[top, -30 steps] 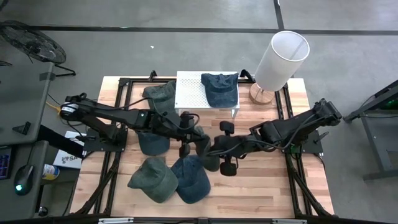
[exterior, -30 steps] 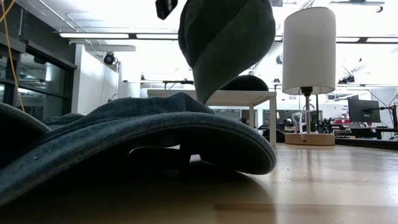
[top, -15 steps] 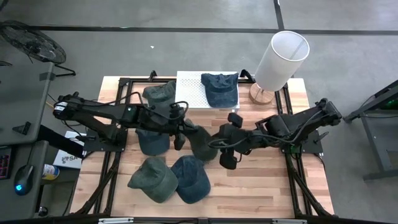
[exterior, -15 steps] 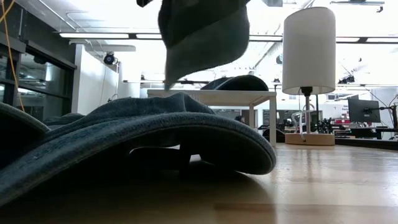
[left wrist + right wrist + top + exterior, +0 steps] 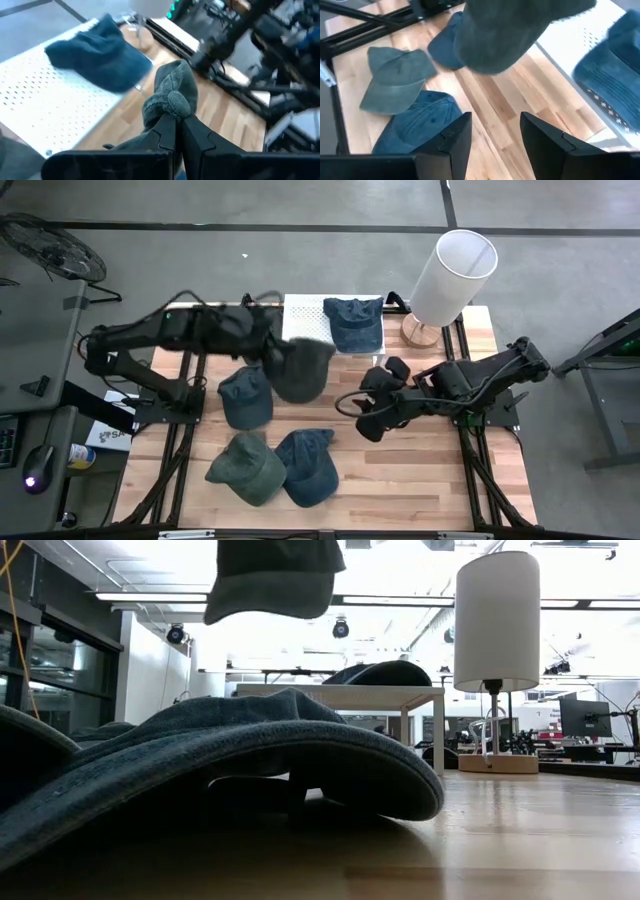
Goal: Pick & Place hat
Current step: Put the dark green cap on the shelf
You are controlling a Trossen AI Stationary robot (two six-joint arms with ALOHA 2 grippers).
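The wooden tabletop (image 5: pixel 420 470) carries a white perforated shelf (image 5: pixel 305 325) at its far edge with a blue cap (image 5: pixel 354 322) already lying on its right half, a white lamp (image 5: pixel 452 275) beside it, and three more caps nearer the camera: a dark blue one (image 5: pixel 245 395), a green one (image 5: pixel 246 469) and another blue one (image 5: pixel 307 466). The left gripper (image 5: pixel 175 132) holds the grey-green hat (image 5: pixel 298 367) aloft just in front of the shelf, its fingers pinched shut on a bunched fold of the crown so the cap dangles below. The right gripper (image 5: pixel 492 132) hangs over the middle of the tabletop, fingers spread and empty. The step in hand looks like carrying the hat to the shelf; done well, it means moving over the bare left half, clear of the blue cap, lowering until the brim rests flat, and only then letting go.
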